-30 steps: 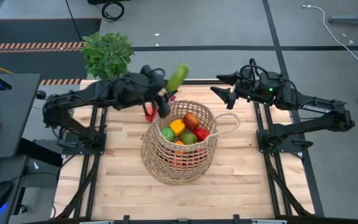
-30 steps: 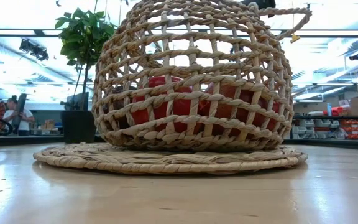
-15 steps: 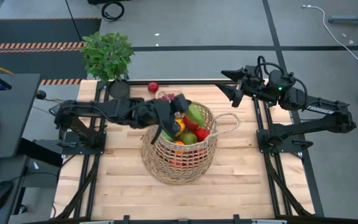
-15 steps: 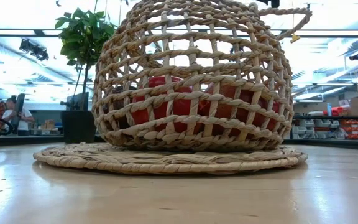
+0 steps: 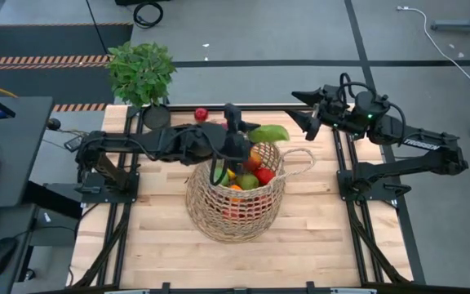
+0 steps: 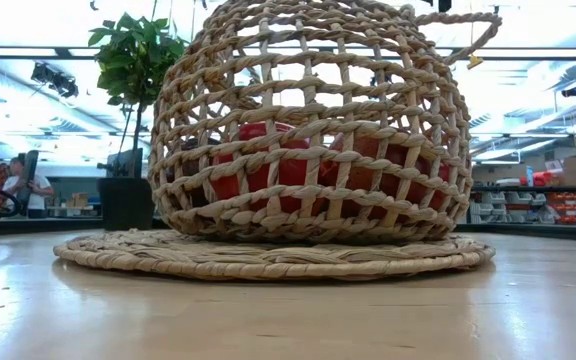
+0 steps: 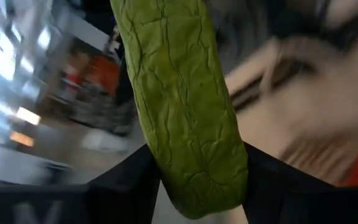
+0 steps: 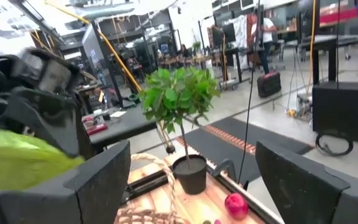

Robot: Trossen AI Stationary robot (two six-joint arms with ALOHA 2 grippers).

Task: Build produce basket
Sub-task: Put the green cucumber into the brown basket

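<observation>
While the wicker basket (image 5: 237, 194) stands near the middle of the wooden table (image 5: 153, 237), it already holds a heap of produce: a yellow pepper (image 5: 233, 171), a green apple (image 5: 246, 181), a red piece (image 5: 264, 175) and an orange-red fruit (image 5: 254, 159) show at its open mouth in the high view. From the low view the basket (image 6: 313, 125) fills most of the picture, resting on a flat round woven mat (image 6: 268, 256), and red fruit (image 6: 268, 165) shows through its open weave. One loop handle (image 5: 300, 163) sticks out from the rim toward the right arm's side.

Over the far rim of the basket the left gripper (image 5: 237, 140) pinches a green cucumber (image 5: 268, 133), which lies roughly level above the rim and points toward the right arm. In the left wrist view the cucumber (image 7: 182, 106) is clamped between the two dark fingers (image 7: 129, 183), its wrinkled skin filling the middle of the frame.

A small red apple (image 5: 201, 113) lies on the table near its far edge, just beyond the left arm and apart from the basket; it also shows in the right wrist view (image 8: 235, 204).

At the far left corner stands a potted plant (image 5: 141, 72) with leafy green branches in a black pot.

Beyond the basket's handle the right gripper (image 5: 304, 121) hangs above the far right part of the table, its jaws spread and holding nothing, with its fingers (image 8: 101, 180) well apart in its own wrist view.
</observation>
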